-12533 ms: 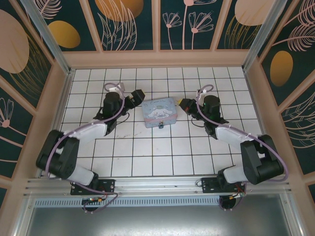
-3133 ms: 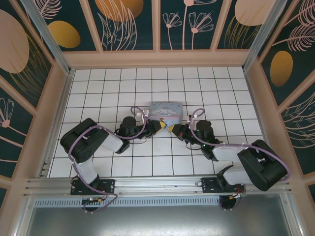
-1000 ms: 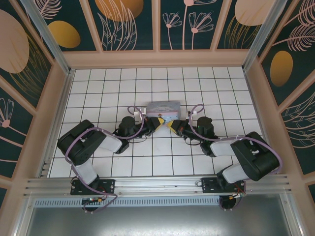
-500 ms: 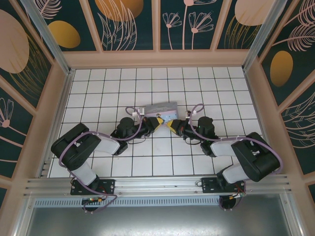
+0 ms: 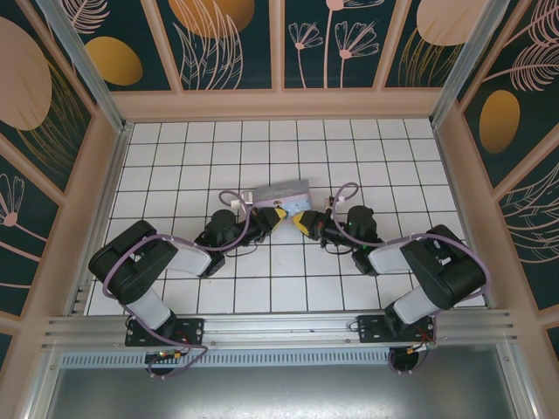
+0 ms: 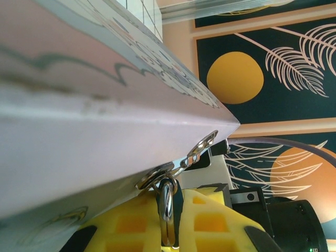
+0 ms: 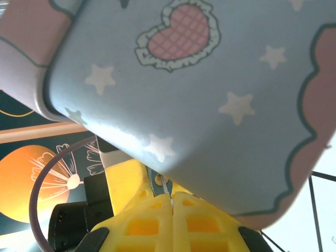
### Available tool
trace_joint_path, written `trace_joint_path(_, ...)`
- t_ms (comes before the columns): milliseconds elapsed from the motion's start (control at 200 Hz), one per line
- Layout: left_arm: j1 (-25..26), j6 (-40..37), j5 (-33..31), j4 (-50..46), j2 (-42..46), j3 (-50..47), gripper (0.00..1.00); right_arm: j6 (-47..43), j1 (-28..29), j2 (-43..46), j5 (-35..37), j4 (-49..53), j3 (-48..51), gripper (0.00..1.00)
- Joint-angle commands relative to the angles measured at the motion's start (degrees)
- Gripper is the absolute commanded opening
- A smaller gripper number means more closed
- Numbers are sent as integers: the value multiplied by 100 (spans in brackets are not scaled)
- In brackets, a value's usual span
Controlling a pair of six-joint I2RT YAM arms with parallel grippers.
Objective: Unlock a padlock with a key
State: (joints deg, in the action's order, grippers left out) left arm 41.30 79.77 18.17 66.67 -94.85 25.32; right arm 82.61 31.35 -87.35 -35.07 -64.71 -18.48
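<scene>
My left gripper point(image 6: 173, 210) pinches the small metal padlock point(image 6: 166, 198) on the pastel blue cartoon tin point(image 7: 210, 94), my right gripper point(image 7: 171, 202) pinches the thin grey metal key point(image 7: 165, 185); inserting and turning it remain, I judge.

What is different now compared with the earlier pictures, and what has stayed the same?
Both arms swung in from the sides of the tin to its near edge. The left gripper closed on the padlock, and the right gripper stayed shut on what looks like the key. The tin, flat before, is now tilted. Over the last second both grips stayed shut.
</scene>
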Motion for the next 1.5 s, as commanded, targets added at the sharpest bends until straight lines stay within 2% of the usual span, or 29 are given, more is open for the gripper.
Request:
trace_joint_path(0,184,-190,629,399,83,51,0,229,155,-70,-190,-917,-417,0)
trace_joint_path(415,212,-223,752,421,-43,142,0,258,81,-388,-428,-1129,-533,0)
trace_joint_path(515,208,-242,813,406,-60,146,0,-192,36,-332,-591,-660,-607,0)
trace_joint_path(611,212,-251,864,391,-85,166,0,-649,-251,-254,-673,-125,-691,0)
trace_joint_path(806,212,-255,937,409,-130,182,0,-1025,-428,-299,-791,226,-897,0)
trace_joint_path(1081,212,-255,907,411,-148,187,0,-586,-234,-394,-862,-204,-917,0)
trace_joint_path(1271,212,-36,874,680,-187,169,0,78,-111,-580,-813,-1044,-830,0)
trace_joint_path(1496,210,555,933,1286,-288,122,0,-454,-324,-408,-913,-447,-929,0)
